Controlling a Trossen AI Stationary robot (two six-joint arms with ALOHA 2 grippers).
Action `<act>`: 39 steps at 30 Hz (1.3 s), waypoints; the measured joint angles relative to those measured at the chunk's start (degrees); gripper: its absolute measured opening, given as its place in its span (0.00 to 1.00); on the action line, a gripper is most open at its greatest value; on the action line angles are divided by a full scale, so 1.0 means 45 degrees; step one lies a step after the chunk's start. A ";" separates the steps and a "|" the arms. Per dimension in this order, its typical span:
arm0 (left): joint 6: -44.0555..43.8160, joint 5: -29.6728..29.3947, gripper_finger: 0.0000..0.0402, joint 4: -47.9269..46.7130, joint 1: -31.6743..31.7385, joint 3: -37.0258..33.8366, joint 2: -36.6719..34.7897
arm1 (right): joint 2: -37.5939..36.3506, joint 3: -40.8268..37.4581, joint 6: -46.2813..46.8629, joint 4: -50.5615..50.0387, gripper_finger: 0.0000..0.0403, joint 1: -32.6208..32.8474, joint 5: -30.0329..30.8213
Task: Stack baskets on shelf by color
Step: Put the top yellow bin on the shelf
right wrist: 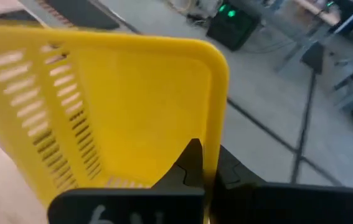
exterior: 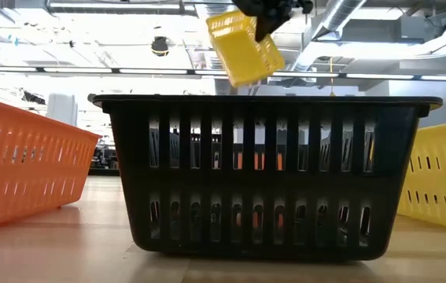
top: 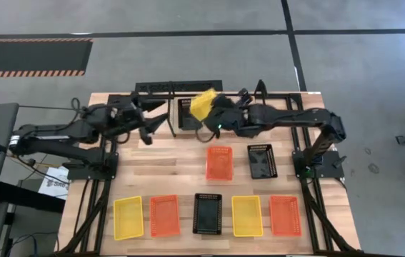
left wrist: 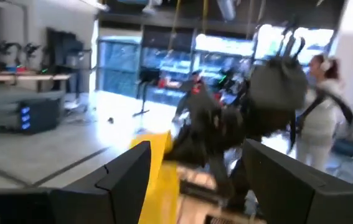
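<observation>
1. The table [top: 166,168] carries seven baskets: five in the near row and two mid-table, leaving bare wood between.
2. The shelf [top: 161,87] stands at the far edge.
3. The right gripper [top: 213,114] pinches a tilted yellow basket [top: 203,104] aloft; only its wrist view shows the rim [right wrist: 216,112] clamped.
4. The left gripper [top: 161,123], fingers spread, hangs empty beside it.

Wooden table [top: 166,168]: shelf [top: 161,89] at back, seven baskets [top: 207,213] lying flat.
</observation>
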 joint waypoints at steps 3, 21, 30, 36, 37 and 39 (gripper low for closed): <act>-0.0345 -0.1315 0.60 -0.2074 -0.0325 0.0000 -0.0796 | -0.0540 -0.0010 0.0036 -0.0012 0.01 -0.0553 -0.0761; -0.2391 -0.4182 0.60 -0.5863 -0.1172 -0.0034 -0.1176 | -0.0627 0.0000 0.1464 0.0083 0.01 -0.4924 -0.9879; -0.2405 -0.4305 0.60 -0.5902 -0.1172 -0.0034 -0.1176 | 0.0416 0.0010 0.2115 -0.0959 0.01 -0.6640 -1.1574; -0.2405 -0.4305 0.60 -0.5902 -0.1167 -0.0034 -0.1176 | 0.1057 0.0010 0.2703 -0.1797 0.01 -0.7366 -1.2484; -0.2402 -0.4305 0.60 -0.5902 -0.1167 -0.0034 -0.1176 | 0.1175 0.0010 0.2773 -0.1826 0.01 -0.7394 -1.2599; -0.2400 -0.4305 0.60 -0.5902 -0.1167 -0.0034 -0.1176 | 0.1426 0.0010 0.2961 -0.1589 0.01 -0.7288 -1.2624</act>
